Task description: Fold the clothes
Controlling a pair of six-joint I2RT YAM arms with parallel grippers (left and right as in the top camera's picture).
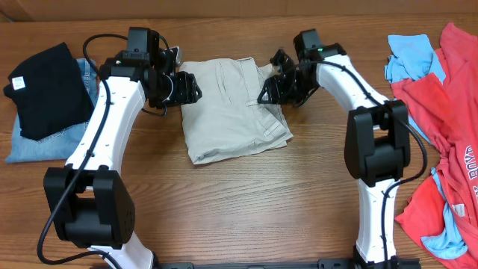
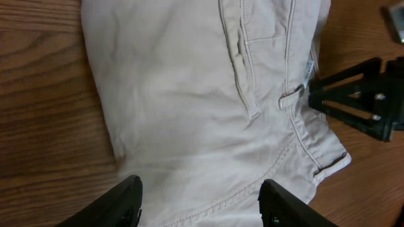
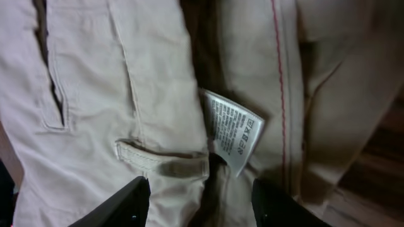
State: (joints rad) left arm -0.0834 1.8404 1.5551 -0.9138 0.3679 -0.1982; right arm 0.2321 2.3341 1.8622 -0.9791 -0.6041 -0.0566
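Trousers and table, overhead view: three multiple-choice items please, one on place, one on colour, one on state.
1. The beige trousers lie: A between the left hand and the right hand; B on a chair; C on the floor.
2. The garment atop the denim is: A white; B black; C green.
3. The trousers are: A spread full length; B hanging; C folded.
Key: A, a hand sits at either side; B, dark cloth on blue denim; C, a compact layered rectangle.

Overhead evenly bright, shadows soft; left wrist view crisp; right wrist view dim, trousers point(image 3: 95, 113) shadowed upper centre, lower right blurred.
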